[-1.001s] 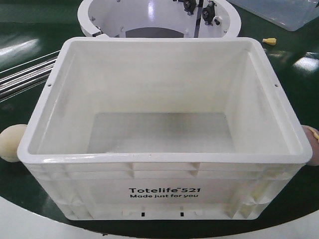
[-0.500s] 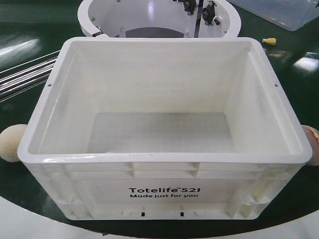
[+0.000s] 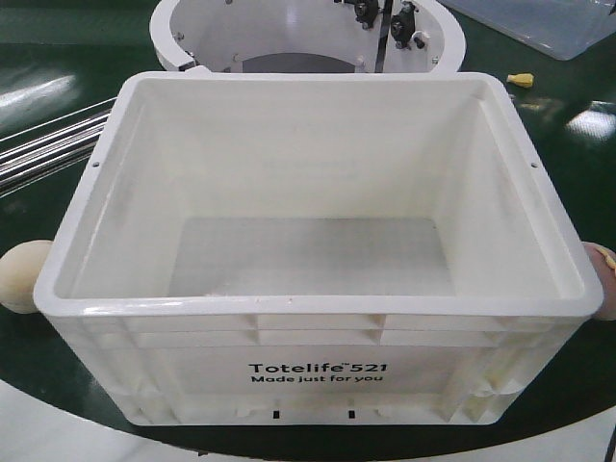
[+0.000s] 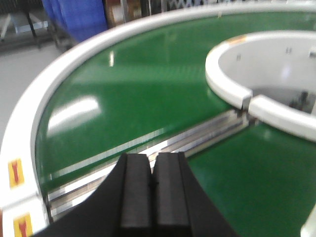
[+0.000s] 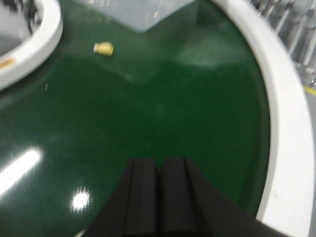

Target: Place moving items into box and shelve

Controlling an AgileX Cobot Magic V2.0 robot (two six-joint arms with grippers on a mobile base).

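Moving items are seen on the green belt (image 3: 58, 77) as two rounded toys, one on either side of the box (image 3: 308, 310). A pale yellow toy (image 3: 21, 274) is found just beside the box's left wall near its front corner, and a pinkish toy (image 3: 605, 277) with a yellow edge is found just beside the right wall near the opposite front corner. Both are partly hidden by the ribbed rim, so contact with the walls cannot be judged. The white box is set upright close to the belt's near edge, its black print turned to the front camera, and only its bare floor is shown inside. A white ring (image 3: 164, 38) is seen behind it, metal rails (image 3: 48, 144) are seen to its left, and a small yellow piece (image 3: 520, 80) is seen on the belt past its far right corner. The left gripper (image 4: 153, 192) is held above the belt, over the rails, with its fingers pressed together on nothing. The right gripper (image 5: 159, 197) is likewise closed on nothing, over bare belt near the white outer border (image 5: 281, 123).
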